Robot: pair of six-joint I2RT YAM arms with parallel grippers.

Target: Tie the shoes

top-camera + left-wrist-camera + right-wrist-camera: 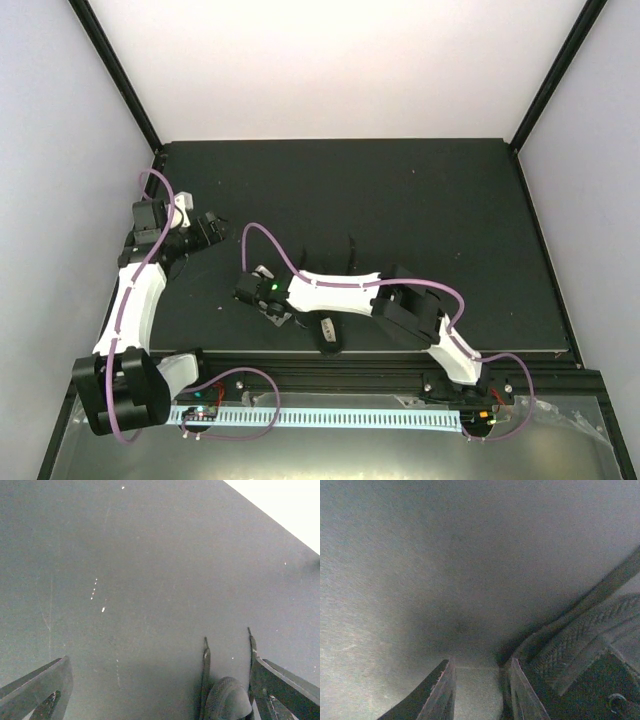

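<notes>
Right, I'm in the thick of the lacing step, nowhere near a knot yet. The shoe (329, 336) lies on the dark desk (400, 190) close to the near edge. Most of it is tucked under my right forearm, so from above I get just a dark end poking out below the arm and two thin strands of lace (351, 250) trailing out on the far side. My right tool (479, 666) reaches across low over the desk, just to the shoe's left. Its fingers (442, 690) are drawn near together with a narrow pale slot between them, and a woven black band (570, 650) runs off from the outer side of one finger toward the shoe's edge at the lower right. Whether I'm pinching that band or only lying against it, I cannot tell. My left tool (208, 228) hangs well off to the left with its fingers spread wide, holding nothing, and its own camera sees mostly bare desk. I judge no bow is formed and the two lace ends aren't crossed, so most of the task is ahead. Next move, as I read it: make sure of the right-hand grip on that strand, draw it out from the shoe, and bring the left tool in over a loose strand on the far side. Careful now, thin black lace on a black desk is easy to miss, and a hard tug could drag the small shoe along.
</notes>
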